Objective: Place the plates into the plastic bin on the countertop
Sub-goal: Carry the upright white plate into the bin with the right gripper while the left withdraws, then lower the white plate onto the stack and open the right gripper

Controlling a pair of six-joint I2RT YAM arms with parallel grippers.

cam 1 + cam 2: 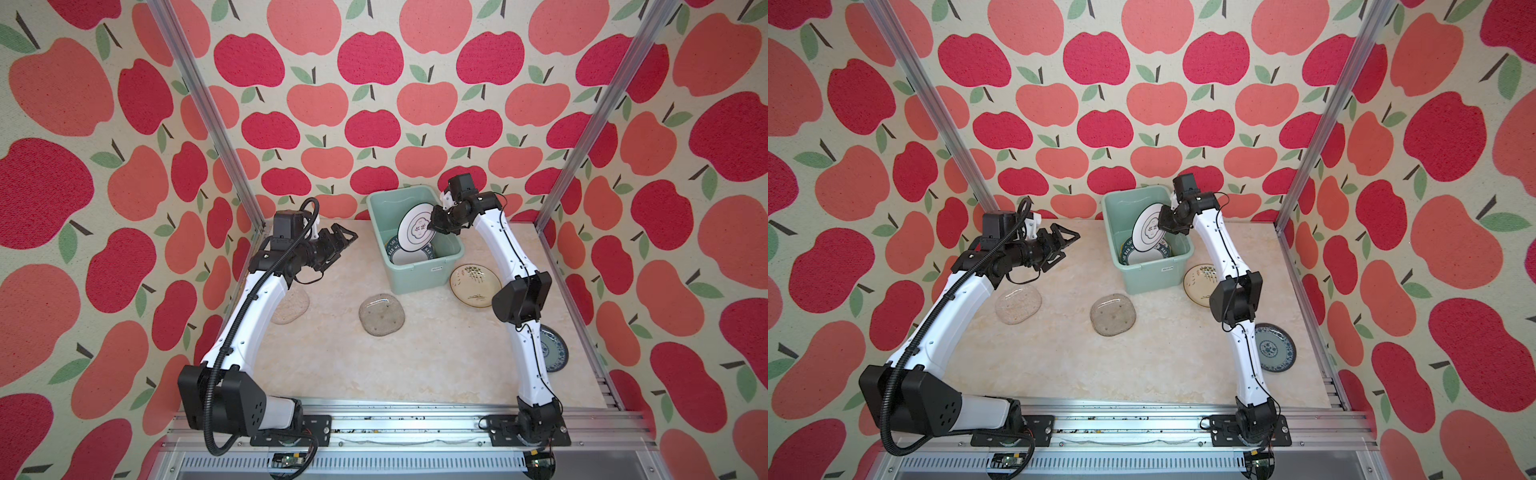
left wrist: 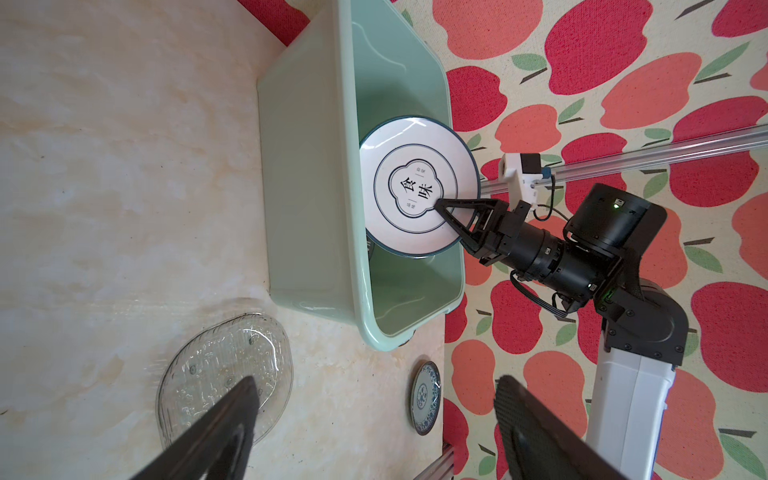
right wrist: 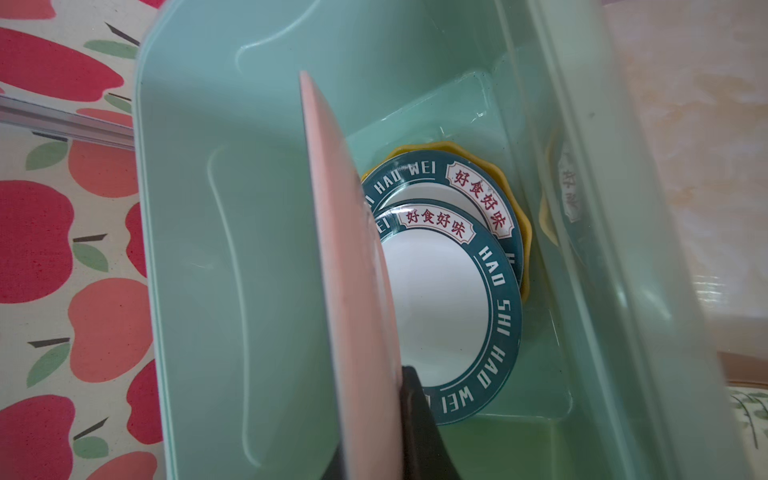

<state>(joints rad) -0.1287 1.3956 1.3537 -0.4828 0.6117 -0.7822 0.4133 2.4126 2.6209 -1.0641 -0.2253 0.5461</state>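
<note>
Three plates (image 1: 405, 257) lie flat at the bottom of the bin (image 1: 415, 278): two green-rimmed plates (image 3: 440, 299) overlapping each other, on top of a yellow plate (image 3: 525, 232) whose scalloped edge just peeks out from under them. The right claw (image 1: 428, 226) is pinching a fourth one by its rim, a white ringed plate (image 1: 409, 239) with characters in the middle. One finger lies across the face and the other sits behind it. That plate stands pretty much on edge in the mouth of the bin, over the stack; can't tell if it's touching anything down there. The left claw (image 1: 344, 246) is spread wide with nothing in it, hanging above the worktop (image 1: 374, 365) well off to the left of the bin. Four more plates are out on the worktop. A cream plate (image 1: 473, 284) with a plant drawing sits just beside the bin's near right corner. A blue plate (image 1: 1275, 347) is further toward the front from there, half hidden by the right arm. One glass plate (image 1: 381, 313) is just in front of the bin, and the other glass plate (image 1: 1018, 304) is off to the bin's front left, partly under the left arm.
</note>
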